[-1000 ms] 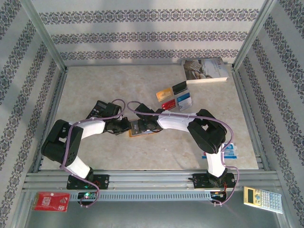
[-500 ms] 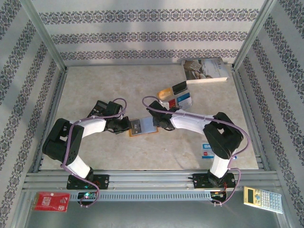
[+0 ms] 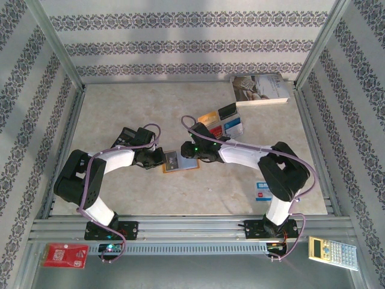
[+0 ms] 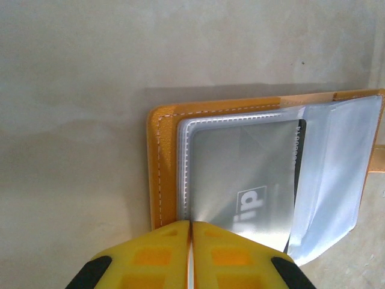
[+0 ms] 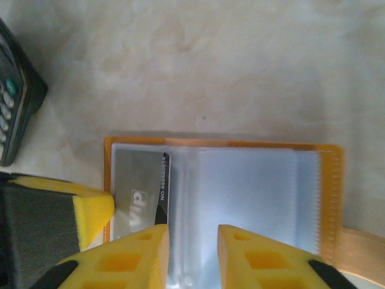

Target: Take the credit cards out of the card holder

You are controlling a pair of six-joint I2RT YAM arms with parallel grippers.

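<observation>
Left wrist view puts the card holder (image 4: 157,180) right under my left gripper (image 4: 190,227). It lies opened flat on the table (image 4: 72,90), orange border showing, with its clear sleeves fanned out and a silver card (image 4: 240,174) tucked in the nearest sleeve. My left jaws are clenched tip to tip at the holder's near edge; I cannot tell whether they nip that edge or only press on it.

From the right wrist, my right gripper (image 5: 192,235) hangs over the holder from the opposite side. Its jaws are parted by a narrow gap, with the clear sleeve showing between them, just beside the silver card's dark edge. A dark keypad device (image 5: 13,102) sits near the holder's corner.

From the top camera, the holder sits mid-table between my two grippers. Beyond my right wrist, several loose cards (image 3: 219,120) lie together. A book (image 3: 260,89) rests at the far right corner, and a blue card (image 3: 261,190) lies beside my right elbow.
</observation>
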